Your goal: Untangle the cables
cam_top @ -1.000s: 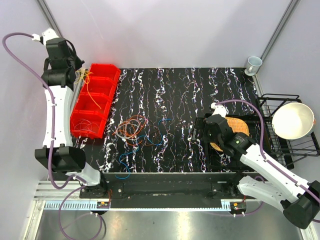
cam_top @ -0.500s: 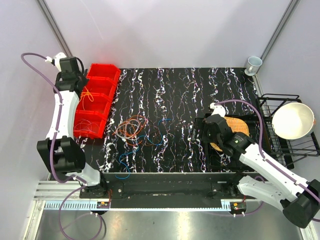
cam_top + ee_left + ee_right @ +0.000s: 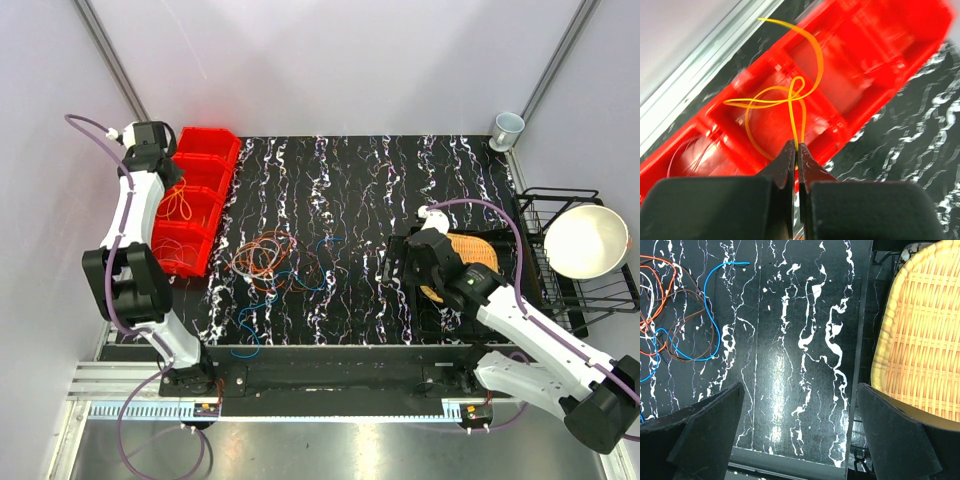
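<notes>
Pinches a thin yellow wire (image 3: 791, 100) in the fully closed left gripper (image 3: 796, 145), strands running straight out from the tips, loops dangling over the red divided plastic bin (image 3: 920, 30). Finds the tangled orange, brown and blue cables (image 3: 268, 258) on the black marbled table (image 3: 400, 180), left of the right gripper (image 3: 800, 430), spread wide, holding nothing.
</notes>
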### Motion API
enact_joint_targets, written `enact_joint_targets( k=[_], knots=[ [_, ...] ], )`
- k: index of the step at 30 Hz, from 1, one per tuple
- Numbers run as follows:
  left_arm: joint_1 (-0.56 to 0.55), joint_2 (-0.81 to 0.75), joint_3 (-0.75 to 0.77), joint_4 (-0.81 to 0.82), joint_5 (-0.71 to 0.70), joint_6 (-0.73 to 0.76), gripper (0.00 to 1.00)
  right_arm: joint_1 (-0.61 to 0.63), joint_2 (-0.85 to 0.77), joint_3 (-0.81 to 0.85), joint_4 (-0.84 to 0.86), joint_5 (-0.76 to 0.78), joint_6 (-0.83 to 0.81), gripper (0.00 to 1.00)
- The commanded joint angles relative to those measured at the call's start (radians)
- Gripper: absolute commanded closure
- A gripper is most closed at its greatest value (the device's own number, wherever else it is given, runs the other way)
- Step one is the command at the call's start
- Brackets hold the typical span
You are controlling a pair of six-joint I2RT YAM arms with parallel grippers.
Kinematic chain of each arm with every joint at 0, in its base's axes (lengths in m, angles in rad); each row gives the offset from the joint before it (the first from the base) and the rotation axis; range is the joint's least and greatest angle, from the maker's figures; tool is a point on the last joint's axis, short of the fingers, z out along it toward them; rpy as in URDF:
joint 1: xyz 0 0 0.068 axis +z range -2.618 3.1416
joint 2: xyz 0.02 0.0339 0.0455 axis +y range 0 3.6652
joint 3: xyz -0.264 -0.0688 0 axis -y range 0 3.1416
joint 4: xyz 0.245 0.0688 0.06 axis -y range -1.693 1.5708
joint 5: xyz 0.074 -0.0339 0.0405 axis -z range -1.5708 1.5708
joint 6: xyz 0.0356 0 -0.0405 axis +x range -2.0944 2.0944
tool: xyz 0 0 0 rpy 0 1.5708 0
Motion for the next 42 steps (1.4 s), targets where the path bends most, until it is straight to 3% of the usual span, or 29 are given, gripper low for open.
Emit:
enact_joint_targets(
  k=[1, 6, 13, 34, 42],
  knots=[
    [-0.058, -0.087, 0.034, -0.021, -0.135, -0.032, 1.00, 0.000, -0.017, 0.006, 0.029, -0.005, -0.015, 0.00],
    [-0.131, -0.161, 0.029, -0.018, -0.224, 0.011, 1.00, 0.000, -0.017, 0.006, 0.032, -0.011, -0.016, 0.00],
    [-0.140, -0.158, 0.017, -0.043, -0.254, 0.028, 1.00, 0.002, -0.010, 0.009, 0.032, -0.011, -0.017, 0.00],
    [-0.125, 0.061, 0.164, -0.151, -0.106, 0.045, 1.00, 0.002, -0.027, 0.003, 0.034, -0.019, -0.016, 0.00],
    [-0.042, 0.132, 0.189, -0.122, 0.007, 0.025, 1.00, 0.000, -0.024, 0.003, 0.034, -0.023, -0.018, 0.00]
  ],
)
